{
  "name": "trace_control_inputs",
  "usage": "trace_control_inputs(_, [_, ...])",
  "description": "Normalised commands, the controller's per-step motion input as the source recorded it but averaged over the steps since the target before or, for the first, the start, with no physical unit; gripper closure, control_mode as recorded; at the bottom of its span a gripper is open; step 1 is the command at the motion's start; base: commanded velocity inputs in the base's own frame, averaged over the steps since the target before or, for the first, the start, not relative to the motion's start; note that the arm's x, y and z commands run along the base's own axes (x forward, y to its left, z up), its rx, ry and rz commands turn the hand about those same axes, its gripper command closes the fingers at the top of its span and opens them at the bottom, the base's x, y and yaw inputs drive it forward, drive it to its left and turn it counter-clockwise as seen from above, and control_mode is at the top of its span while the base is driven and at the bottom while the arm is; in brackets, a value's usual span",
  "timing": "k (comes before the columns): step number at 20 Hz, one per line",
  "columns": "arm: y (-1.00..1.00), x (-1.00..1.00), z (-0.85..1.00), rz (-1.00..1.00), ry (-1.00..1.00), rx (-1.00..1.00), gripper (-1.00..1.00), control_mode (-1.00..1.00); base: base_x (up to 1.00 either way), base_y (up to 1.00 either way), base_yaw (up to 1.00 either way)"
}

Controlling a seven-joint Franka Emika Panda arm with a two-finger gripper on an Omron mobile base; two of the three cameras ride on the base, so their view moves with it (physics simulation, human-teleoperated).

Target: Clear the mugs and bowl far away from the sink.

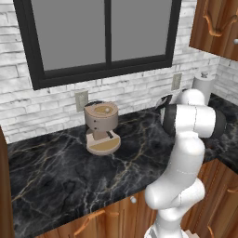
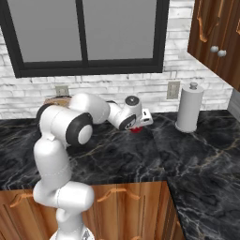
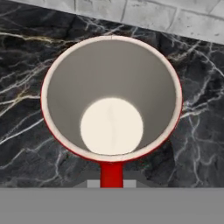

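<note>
A glossy red mug (image 3: 111,100) with a pale inside stands open-side up under the hand, its red handle (image 3: 111,174) pointing toward the wrist. My gripper (image 3: 111,183) is shut on that handle. From the right base view the hand reaches over the black marble counter near the back wall, and a bit of the red mug (image 2: 136,130) shows just below my gripper (image 2: 136,125). Whether the mug rests on the counter or hangs just above it I cannot tell. The bowl and the sink are out of view.
A tan coffee machine (image 1: 101,126) stands on the counter (image 1: 60,172) left of the arm, by the brick wall. A paper towel roll (image 2: 189,108) stands upright at the back right. Wooden wall cabinets (image 2: 213,37) hang above the right corner.
</note>
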Motion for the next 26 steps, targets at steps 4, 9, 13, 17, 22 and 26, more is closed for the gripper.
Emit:
trace_control_inputs(4, [0.00,0.26,-0.28,0.01,0.00,0.00,1.00,-1.00,0.00,0.00,0.00])
trace_control_inputs(9, [-0.03,0.32,-0.31,0.00,0.02,0.00,1.00,-1.00,0.00,0.00,0.00])
trace_control_inputs(13, [-0.02,0.32,-0.28,0.00,0.01,0.00,1.00,-1.00,0.00,0.00,0.00])
trace_control_inputs(17, [0.00,0.30,-0.23,0.00,0.00,0.00,1.00,-1.00,0.00,0.00,0.00])
trace_control_inputs(22, [0.00,0.35,-0.30,0.00,0.01,0.00,1.00,-1.00,0.00,0.00,0.00])
trace_control_inputs(26, [0.00,0.17,-0.17,0.00,0.00,0.00,-1.00,-1.00,0.00,0.00,0.00])
